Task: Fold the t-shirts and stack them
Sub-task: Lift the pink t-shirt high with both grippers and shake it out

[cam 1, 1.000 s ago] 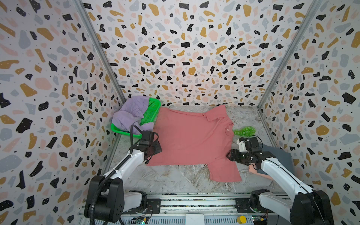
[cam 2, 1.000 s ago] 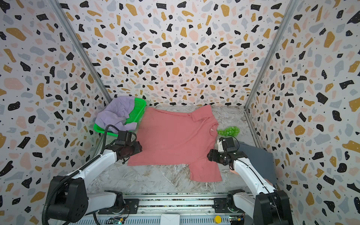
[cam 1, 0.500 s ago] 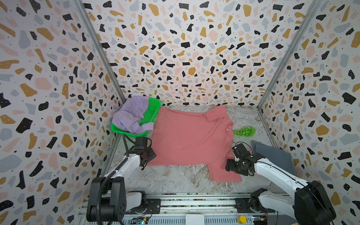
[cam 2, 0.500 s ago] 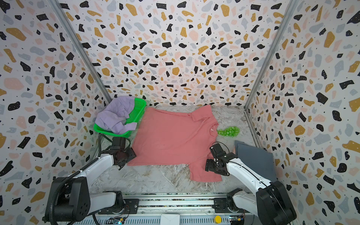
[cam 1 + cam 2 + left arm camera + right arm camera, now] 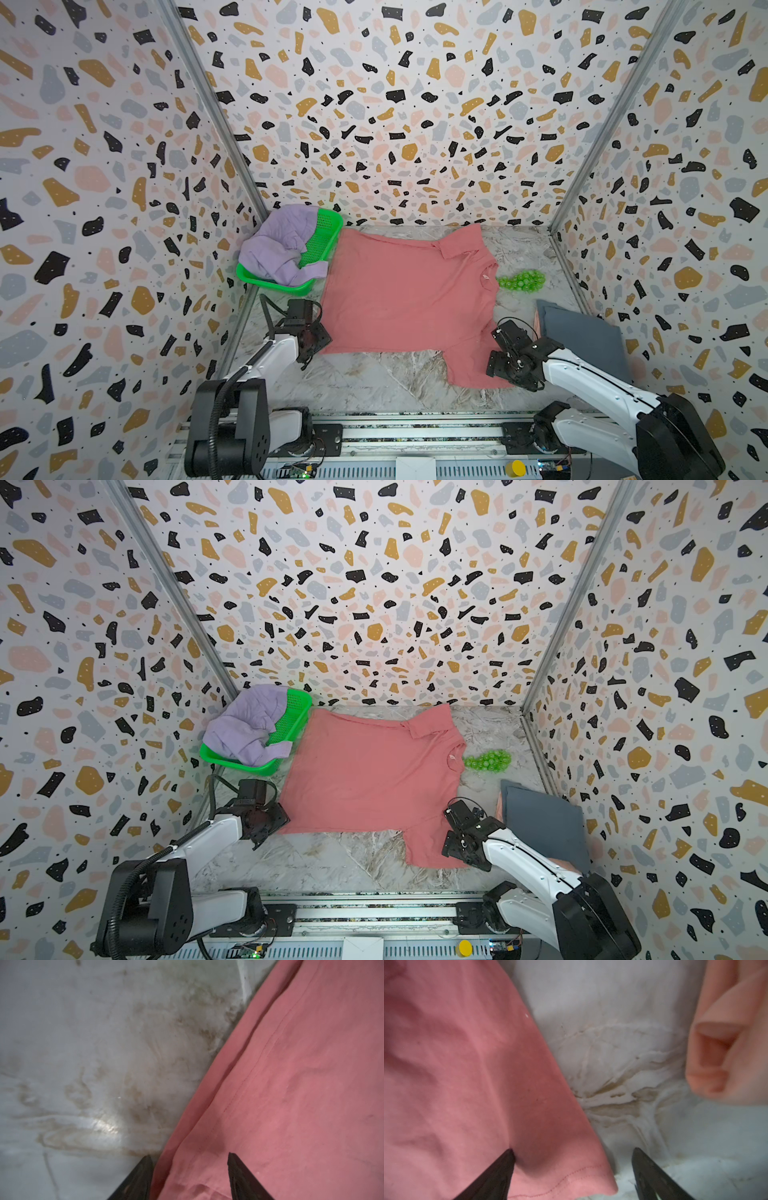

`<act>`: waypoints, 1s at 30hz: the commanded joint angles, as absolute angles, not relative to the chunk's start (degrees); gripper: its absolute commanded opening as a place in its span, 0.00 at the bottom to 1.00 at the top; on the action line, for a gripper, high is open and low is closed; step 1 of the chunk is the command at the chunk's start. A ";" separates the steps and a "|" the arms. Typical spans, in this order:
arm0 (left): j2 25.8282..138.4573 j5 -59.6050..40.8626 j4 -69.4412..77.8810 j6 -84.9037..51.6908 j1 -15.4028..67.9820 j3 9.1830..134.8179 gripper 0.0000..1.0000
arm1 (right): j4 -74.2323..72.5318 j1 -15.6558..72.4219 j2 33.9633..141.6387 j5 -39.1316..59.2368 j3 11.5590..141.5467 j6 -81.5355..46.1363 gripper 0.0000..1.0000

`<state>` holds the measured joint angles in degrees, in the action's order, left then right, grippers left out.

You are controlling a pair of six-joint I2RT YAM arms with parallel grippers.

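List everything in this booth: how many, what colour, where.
coral-red t-shirt: 1, coral, spread flat mid-table
lilac t-shirt: 1, lilac, bunched in basket
slate-grey t-shirt: 1, grey, folded, right edge
pale peach t-shirt: 1, peach, under the grey one
basket: 1, green, far left corner
balls: one cluster, green, by the coral collar
table: 1, grey marble
walls: 3, terrazzo pattern
left arm: 1, white-black, jaws open at coral shirt's near-left corner
right arm: 1, white-black, jaws open at its near sleeve

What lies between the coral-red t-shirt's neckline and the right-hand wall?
A cluster of small green balls, close beside the neckline of the coral-red t-shirt; the rest is bare marble tabletop. Both top views show it.
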<state>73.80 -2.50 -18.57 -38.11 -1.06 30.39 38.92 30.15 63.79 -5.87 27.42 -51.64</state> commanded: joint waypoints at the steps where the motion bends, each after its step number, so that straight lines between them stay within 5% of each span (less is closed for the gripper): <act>1: 80.92 -7.75 -17.57 -37.86 -1.14 28.39 0.44 | 32.54 31.12 69.91 -1.81 26.05 -49.10 0.59; 6: 80.33 -10.90 -15.50 -39.86 -1.14 28.45 0.09 | 25.58 32.41 72.39 3.03 28.34 -47.94 0.04; 7: 79.17 -11.02 -15.86 -39.96 -1.14 28.79 0.04 | 24.64 32.37 71.72 3.18 28.82 -48.18 0.00; 20: 62.47 -21.31 -23.84 -35.50 -1.14 56.87 0.00 | 28.20 27.86 56.59 -18.10 76.77 -26.62 0.00; 26: 60.58 -28.97 -25.24 -30.50 -1.06 77.71 0.00 | 22.86 27.85 58.27 -17.27 93.91 -15.52 0.00; 30: 57.74 -29.61 -13.33 -34.87 -0.44 82.14 0.00 | 13.91 27.84 58.99 -14.48 98.16 -8.87 0.00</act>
